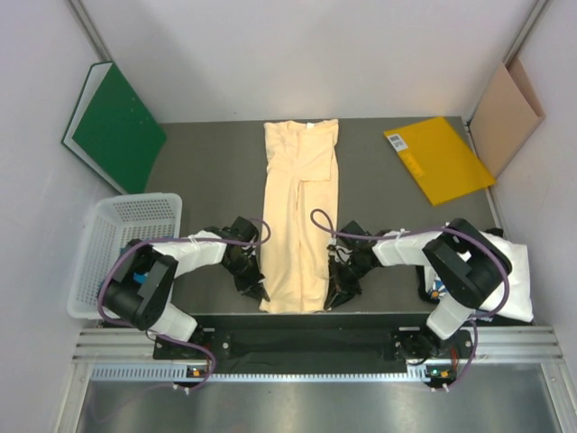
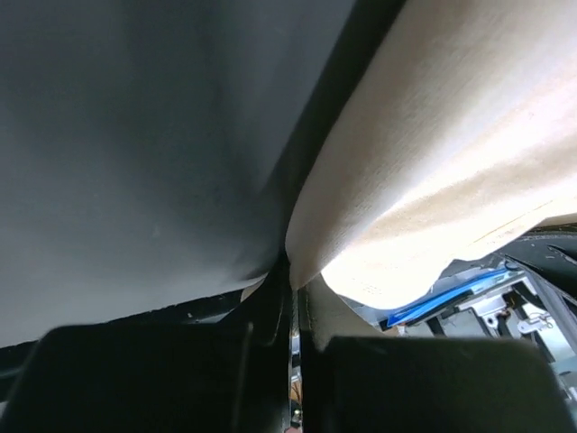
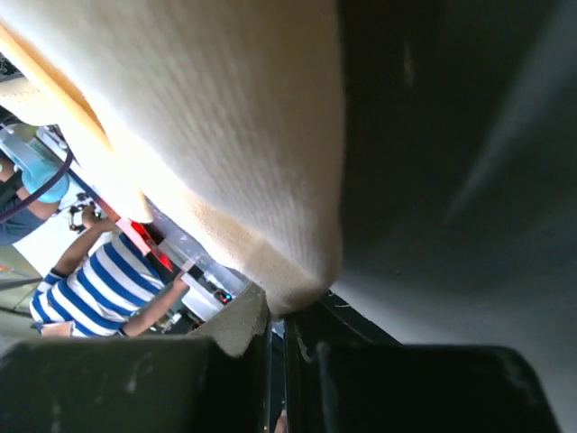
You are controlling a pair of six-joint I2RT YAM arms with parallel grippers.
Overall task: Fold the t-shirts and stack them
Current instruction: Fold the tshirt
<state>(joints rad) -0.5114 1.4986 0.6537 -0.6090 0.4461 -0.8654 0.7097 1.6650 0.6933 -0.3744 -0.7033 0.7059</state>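
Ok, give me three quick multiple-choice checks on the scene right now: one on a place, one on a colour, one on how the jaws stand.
1. Where is the white basket?
A. back right corner
B. on top of the shirt
C. at the left side, off the dark table top

2. What colour is the folder lying flat at the back right?
A. bright yellow
B. red
C. black

3. How do the jaws of the left gripper and the right gripper stand?
A. both wide open
B. both shut on the near corners of the peach t-shirt
C. only the left shut

Answers:
1 C: the top view shows it at the far left.
2 A: its yellow is plain in the top view.
3 B: each wrist view shows peach cloth pinched between closed jaws.
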